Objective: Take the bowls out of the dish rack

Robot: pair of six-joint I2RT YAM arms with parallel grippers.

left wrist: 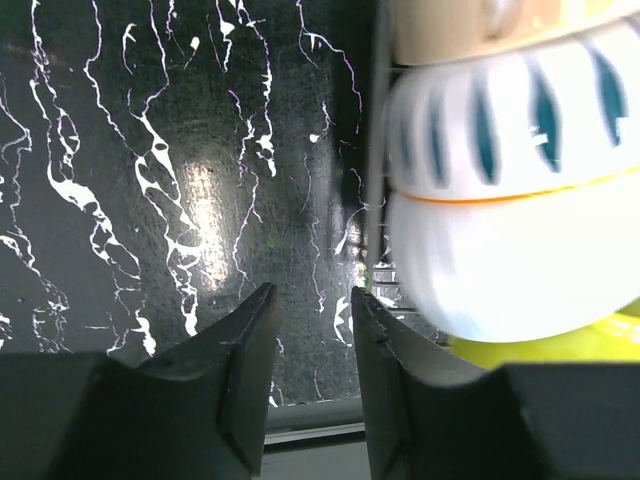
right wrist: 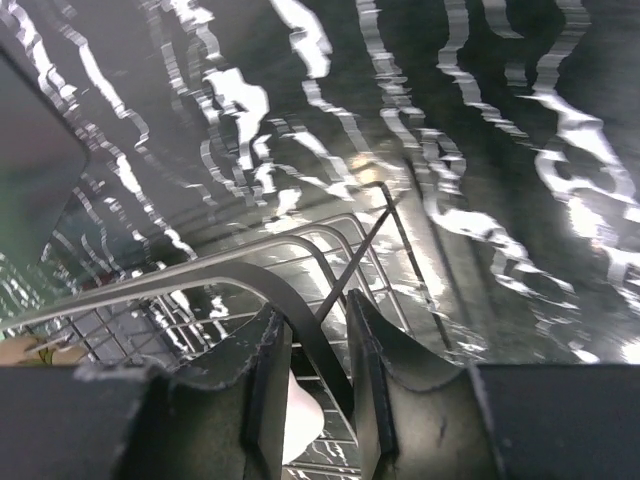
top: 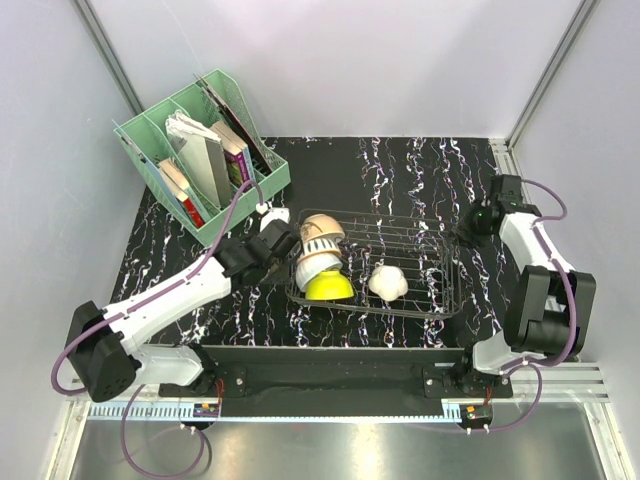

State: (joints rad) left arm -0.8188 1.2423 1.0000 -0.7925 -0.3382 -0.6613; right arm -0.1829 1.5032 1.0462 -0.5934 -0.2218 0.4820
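Status, near to far.

Left end effector [top: 268, 250]: at the rack's 9 o'clock, just outside the wire, low over the table [top: 400, 170]. Fingers are narrowly apart with nothing between them, and bare table shows through the gap. In its wrist view the bowl stack sits at 2 o'clock, close but untouched.

Rack [top: 440, 292]: mid-table, between the two arms.

Bowls, all five in the rack:
- yellow bowl [top: 330, 287]: at the rack's 8 o'clock, nearest.
- cream bowl [top: 313, 264]: right behind it, touching.
- striped bowl [top: 322, 236]: behind that, at 10 o'clock.
- tan bowl: behind the striped one.
- white bowl [top: 387, 282]: alone near the rack's middle, apart from the other four.

Right end effector [right wrist: 312, 320]: at the rack's 2 o'clock corner. Fingers are narrowly apart and a rim wire crosses the gap. Can't tell whether it's pinched or just passing behind.

Organiser [top: 150, 150]: far, at the table's 10 o'clock, holding books. Not in play.

Progress, my read: zero of five out. No bowl looks lifted or set down, so the whole unload is left. The left arm looks lined up on the stack of four and would need a wider gap to take a rim. Risk: the four lean on each other, so pulling one may drag its neighbours.
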